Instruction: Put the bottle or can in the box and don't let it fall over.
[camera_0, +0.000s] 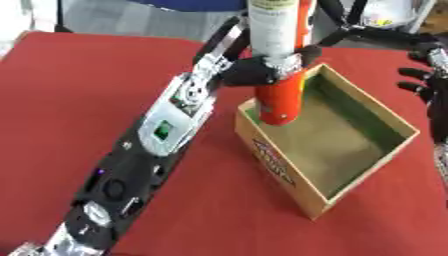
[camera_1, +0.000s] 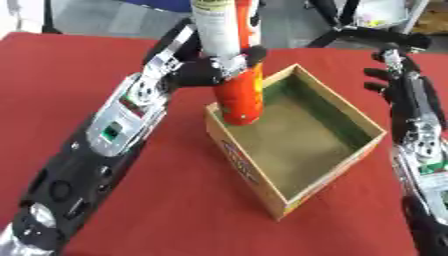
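Note:
A tall can, red-orange below and white above, hangs upright with its base just over the left corner of the box. My left hand is shut on it around its middle, the arm coming in from the lower left. The cardboard box lies open on the red table, nothing inside it, with a printed label on its front wall. My right hand is open at the right edge, beside the box's far right corner, fingers spread and holding nothing.
A red cloth covers the table, with bare room left of and in front of the box. Black chair legs and grey floor show beyond the far edge.

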